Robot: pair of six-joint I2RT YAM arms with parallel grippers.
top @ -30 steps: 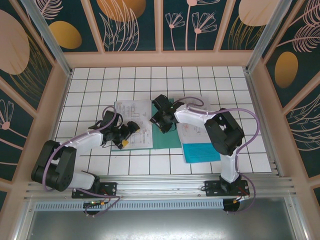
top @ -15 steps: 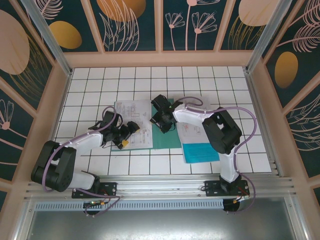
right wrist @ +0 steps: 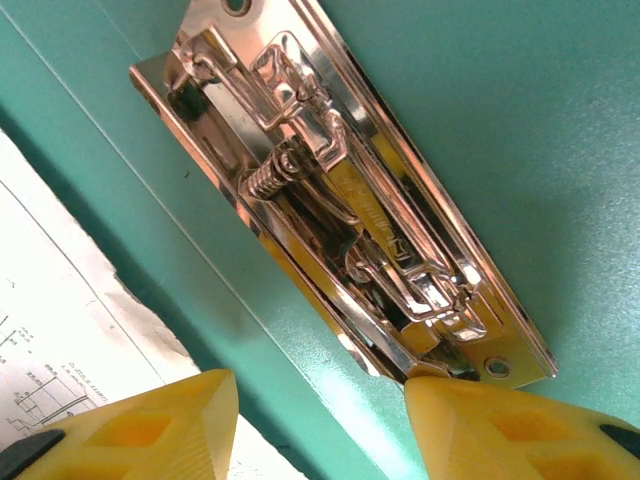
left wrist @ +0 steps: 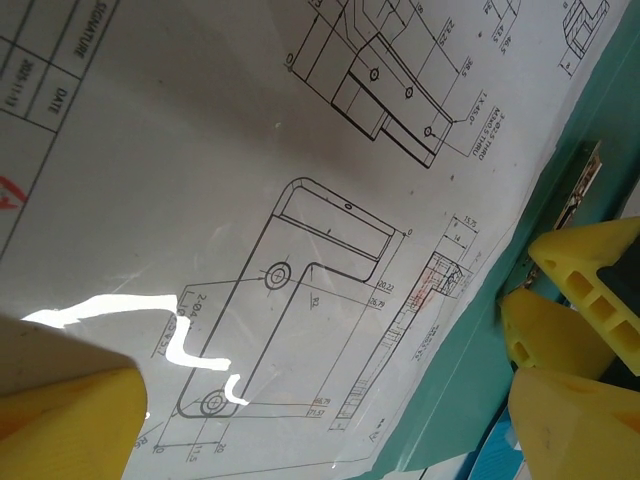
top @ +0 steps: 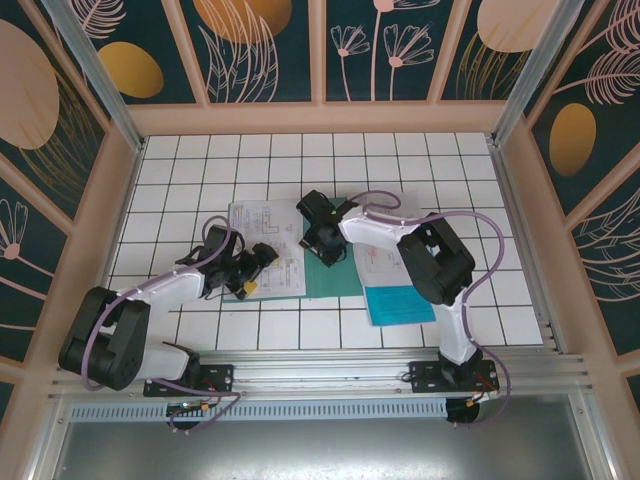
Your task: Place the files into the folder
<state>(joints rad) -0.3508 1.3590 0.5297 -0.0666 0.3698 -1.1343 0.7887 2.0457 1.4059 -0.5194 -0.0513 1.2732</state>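
The dark teal-green folder (top: 333, 277) lies open in the middle of the table, and its metal clip (right wrist: 340, 210) runs along the spine. One white printed sheet (top: 262, 232) rests on the folder's left cover. My left gripper (top: 252, 272) hovers low over this sheet (left wrist: 300, 200), open, with its yellow fingers (left wrist: 570, 350) spread on either side of the drawing. My right gripper (right wrist: 320, 420) is open just above the spine, and its right fingertip (right wrist: 500, 425) is at the clip's near end. A second white sheet (top: 380, 262) and the cyan-blue sheet (top: 402, 303) lie right of the folder.
The white gridded table (top: 200, 160) is fenced by a wooden frame (top: 320, 118) on three sides. The aluminium rail (top: 320, 365) with both arm bases runs along the near edge. Open grid lies behind and left of the folder.
My right gripper has shifted slightly left along the folder's spine and its elbow has followed. The left gripper has stayed over the printed sheet.
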